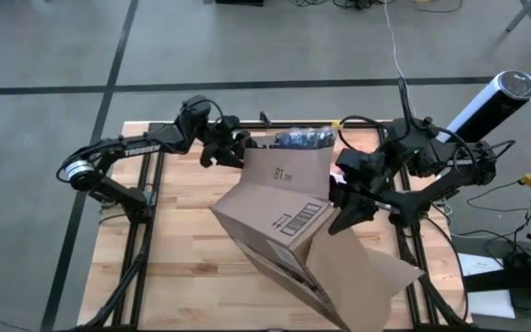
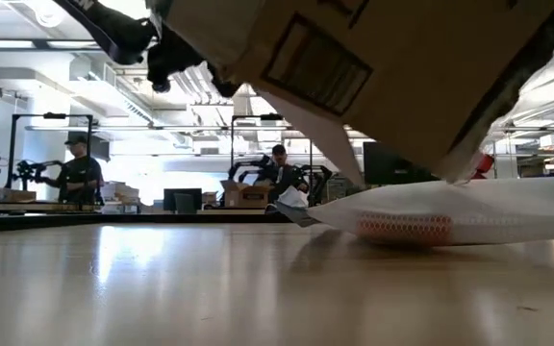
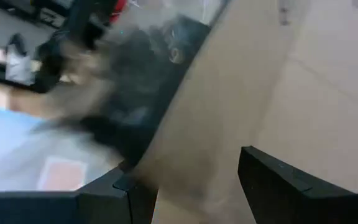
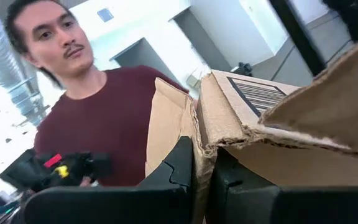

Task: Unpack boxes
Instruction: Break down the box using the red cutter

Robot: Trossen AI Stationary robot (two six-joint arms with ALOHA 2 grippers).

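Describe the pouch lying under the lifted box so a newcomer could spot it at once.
Start at the wooden table, then the big brown cardboard box both arms hold tilted above it. In the low view, beneath the box's lowest corner, lies the pouch: flat, pale and soft, with an orange patch, unlike the stiff brown box.

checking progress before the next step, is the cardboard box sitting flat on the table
No, the low view shows the box lifted and tilted above the table, over a white pouch.

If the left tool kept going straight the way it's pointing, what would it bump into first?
Probably the brown box. The left tool points at its upper edge, and its wrist view shows cardboard right ahead between open fingers. Depth is hard to judge.
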